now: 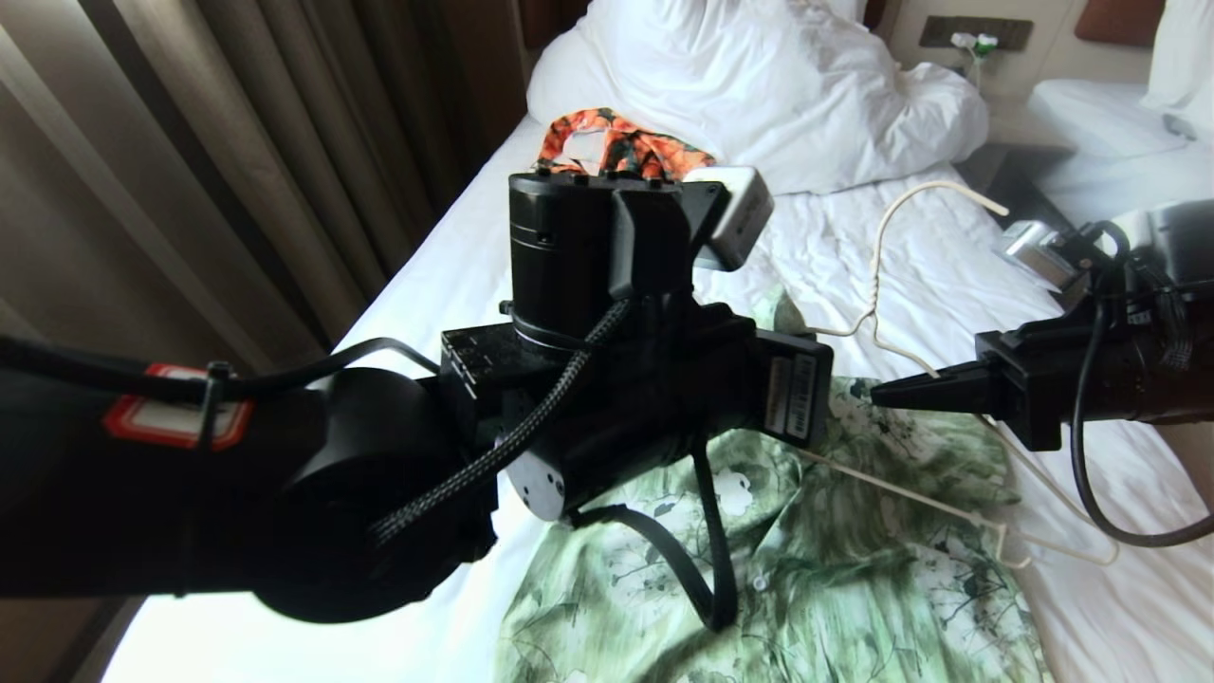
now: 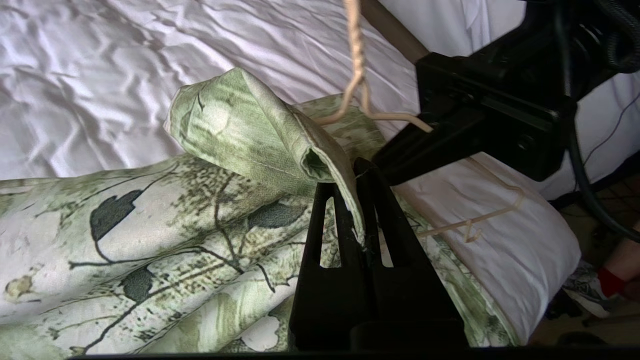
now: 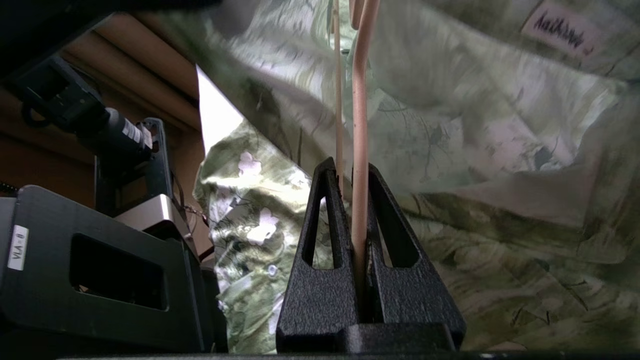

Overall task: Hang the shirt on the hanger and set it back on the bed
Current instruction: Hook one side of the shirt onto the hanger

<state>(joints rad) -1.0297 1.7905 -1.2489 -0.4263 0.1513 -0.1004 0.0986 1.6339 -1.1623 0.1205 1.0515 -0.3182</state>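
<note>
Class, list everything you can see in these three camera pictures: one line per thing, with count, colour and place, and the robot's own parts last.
shirt: one, green and white leaf print, spread on the bed, collar edge lifted.
hanger: one, cream wire, raised over the shirt.
bed: one, white sheet, under everything.
patterned garment: one, orange and dark green, near the pillows.
pillows: white, at the bed's head.
curtain: brown, left of the bed.
left gripper: black, jaws shut on the shirt.
right gripper: black, jaws shut on the hanger.

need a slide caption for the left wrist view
Left gripper pinches the shirt edge while the right gripper holds the hanger.
</note>
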